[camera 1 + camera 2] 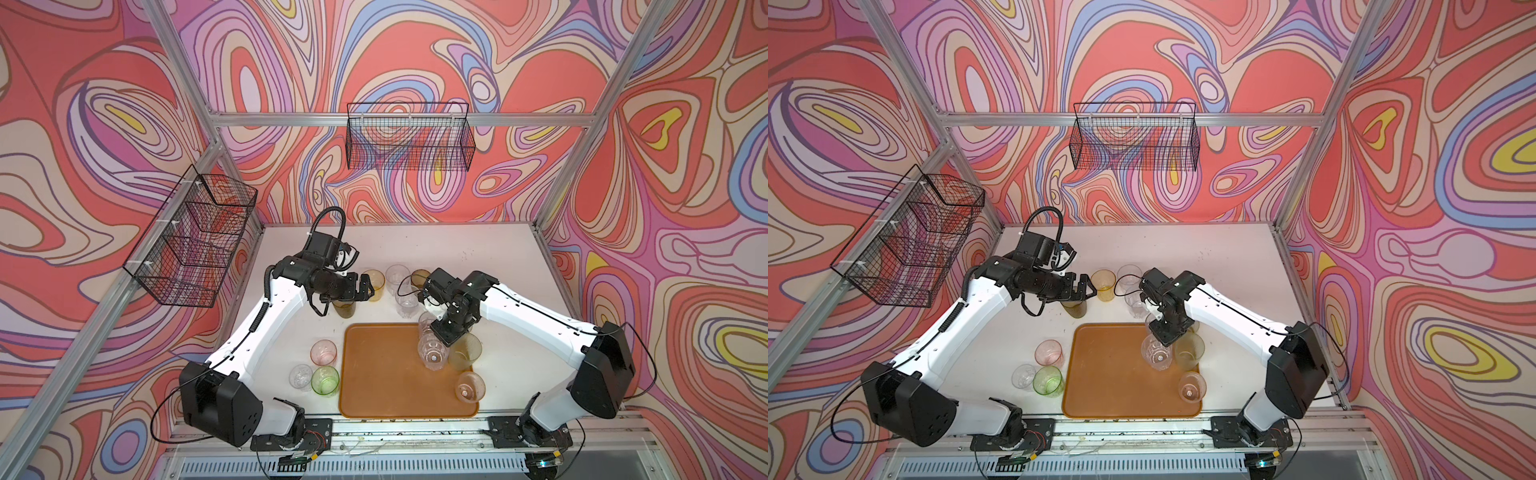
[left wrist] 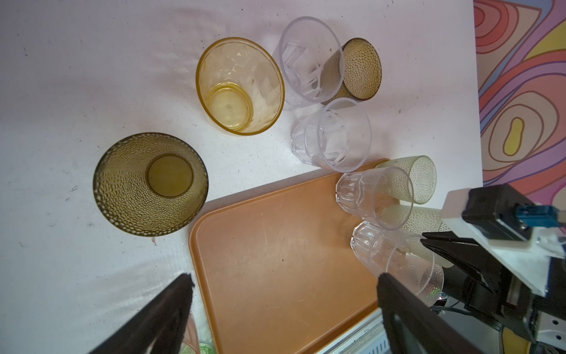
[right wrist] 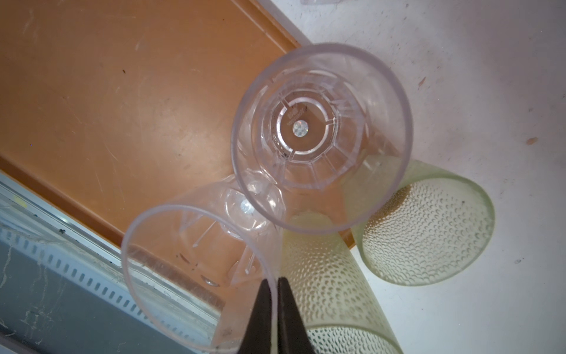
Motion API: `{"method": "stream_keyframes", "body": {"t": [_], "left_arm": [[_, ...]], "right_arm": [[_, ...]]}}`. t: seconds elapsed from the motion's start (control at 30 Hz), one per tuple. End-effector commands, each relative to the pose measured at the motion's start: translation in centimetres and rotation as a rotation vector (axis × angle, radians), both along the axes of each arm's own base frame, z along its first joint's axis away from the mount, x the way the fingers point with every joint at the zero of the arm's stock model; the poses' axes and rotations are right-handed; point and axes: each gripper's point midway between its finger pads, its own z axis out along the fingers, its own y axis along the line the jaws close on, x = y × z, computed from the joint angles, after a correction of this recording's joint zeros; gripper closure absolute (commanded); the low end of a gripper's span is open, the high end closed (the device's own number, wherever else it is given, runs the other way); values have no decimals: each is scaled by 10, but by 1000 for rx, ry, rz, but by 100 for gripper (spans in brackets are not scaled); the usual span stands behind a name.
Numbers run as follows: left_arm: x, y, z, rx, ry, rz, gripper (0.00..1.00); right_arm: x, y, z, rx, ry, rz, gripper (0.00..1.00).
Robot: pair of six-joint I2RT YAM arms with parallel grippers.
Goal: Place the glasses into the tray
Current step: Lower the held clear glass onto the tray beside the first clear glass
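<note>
Glasses (image 1: 323,352), small see-through tumblers in clear, amber, olive, green and pink, stand on and around the flat orange-brown plastic tray (image 1: 382,374); right gripper (image 3: 273,280) pinches the rim of one clear faceted tumbler (image 3: 183,260) over the tray's right side, left gripper (image 2: 284,275) hangs spread wide.

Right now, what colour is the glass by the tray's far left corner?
The glass is dark olive-brown, dimpled; clearest in the left wrist view.

Both arms (image 1: 286,297) wear white shells, black joint housings, looping black cables and dark tapered fingers (image 2: 159,315).
</note>
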Motion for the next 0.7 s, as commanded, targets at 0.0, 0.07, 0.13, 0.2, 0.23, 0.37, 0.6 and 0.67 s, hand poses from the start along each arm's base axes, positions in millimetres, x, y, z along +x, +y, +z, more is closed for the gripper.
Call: {"method": "stream_keyframes", "body": {"t": [0.0,0.07,0.13,0.2,0.23,0.37,0.6,0.67], "left_arm": [[2,-2,2,1,-6,-5,3],[2,-1,3,2,-8,-3,3],[1,-1,2,2,-5,-3,3],[1,-1,2,3,-8,-2,3],[1,0,2,4,-6,-1,3],[0,0,2,5,-7,-3,3],[1,0,1,8,-5,-1,3],[1,0,1,6,-3,-2,3]], "right_arm": [[0,2,-6,-4,4,12,100],[0,3,-6,-1,6,11,100],[-1,4,-7,1,10,13,100],[-1,4,-9,-2,15,12,100],[-1,4,-10,-4,17,12,100],[-1,5,-14,-4,23,14,100],[-1,6,-17,-11,26,15,100],[-2,5,-19,-18,32,15,100]]}}
